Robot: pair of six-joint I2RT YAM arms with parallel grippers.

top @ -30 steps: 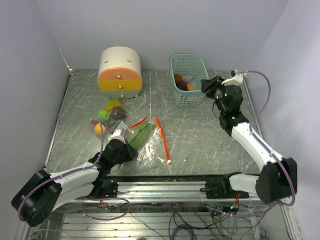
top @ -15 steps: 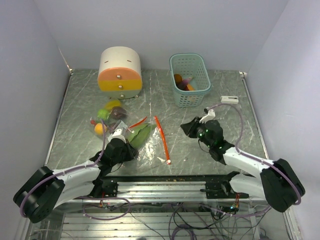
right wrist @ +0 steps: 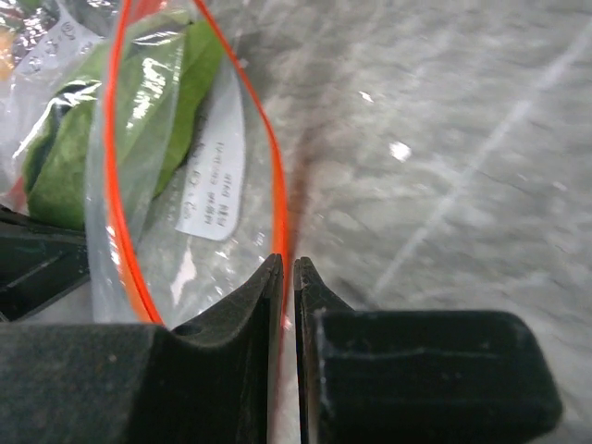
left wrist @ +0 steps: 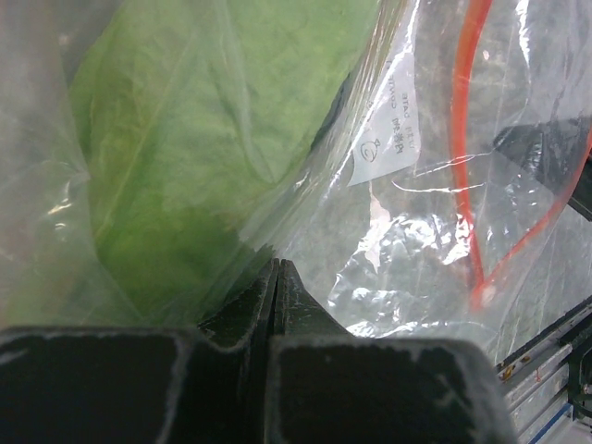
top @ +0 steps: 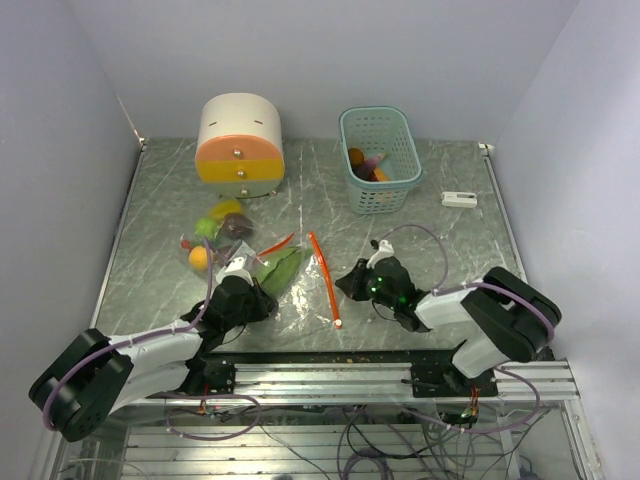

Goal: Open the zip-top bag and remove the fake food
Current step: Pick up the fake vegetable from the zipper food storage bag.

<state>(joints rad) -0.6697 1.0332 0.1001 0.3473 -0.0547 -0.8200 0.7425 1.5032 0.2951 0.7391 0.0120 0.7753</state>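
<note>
The clear zip-top bag (top: pixel 293 290) lies flat at the table's front, its orange zip rim (top: pixel 322 275) gaping open. A flat green leafy piece of fake food (top: pixel 277 270) (left wrist: pixel 185 139) (right wrist: pixel 148 102) lies inside it. My left gripper (top: pixel 258 290) (left wrist: pixel 277 265) is shut on the bag's film right beside the leaf. At the bag's mouth, my right gripper (top: pixel 345 285) (right wrist: pixel 286 264) has its jaws closed to a thin slit just right of the orange rim (right wrist: pixel 279 213). Yellow, lime-green, orange and dark red fake fruits (top: pixel 215 232) sit left of the bag.
A round cream-and-orange drawer box (top: pixel 240 145) stands at the back left. A teal basket (top: pixel 395 190) at the back right holds a few small toy pieces. A small white object (top: pixel 459 199) lies near the right edge.
My right arm has swung down from beside the basket to the bag's mouth, and its jaws have closed beside the orange rim. The left gripper has stayed put, shut on the bag.
</note>
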